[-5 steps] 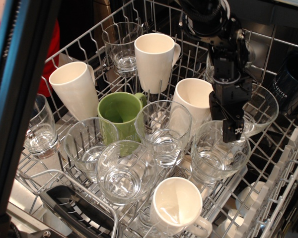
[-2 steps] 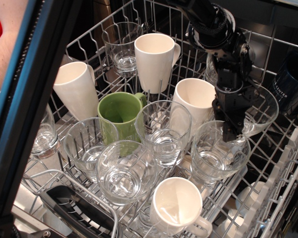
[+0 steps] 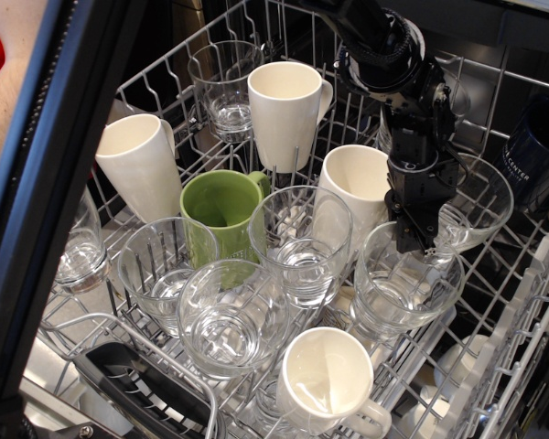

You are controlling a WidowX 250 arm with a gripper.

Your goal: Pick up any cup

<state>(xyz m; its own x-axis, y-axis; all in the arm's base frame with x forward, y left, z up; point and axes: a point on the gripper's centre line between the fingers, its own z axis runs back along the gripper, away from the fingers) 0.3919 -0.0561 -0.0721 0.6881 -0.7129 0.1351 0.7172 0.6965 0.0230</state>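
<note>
Several clear glass tumblers stand in a wire dishwasher rack (image 3: 522, 302). The cup nearest my gripper (image 3: 412, 240) is a tumbler (image 3: 404, 291) at the right front. My black gripper hangs from the arm at the top right, and its tips sit at this tumbler's far rim. The fingers look close together, but I cannot tell whether they straddle or pinch the rim. Other tumblers stand at the centre (image 3: 302, 242), the front (image 3: 231, 320), the front left (image 3: 160, 265) and the back (image 3: 224, 87).
White mugs stand at the back centre (image 3: 285, 110), left (image 3: 139, 165), beside the gripper (image 3: 357, 187) and at the front (image 3: 325, 382). A green mug (image 3: 221, 208) is mid-left. A glass bowl (image 3: 480, 206) and a dark mug (image 3: 535, 151) are at the right. A dark frame bar (image 3: 46, 201) blocks the left.
My gripper has moved left and slightly down along the right front tumbler's far rim. The tumbler looks nudged a little to the right. The bar at left has shifted.
</note>
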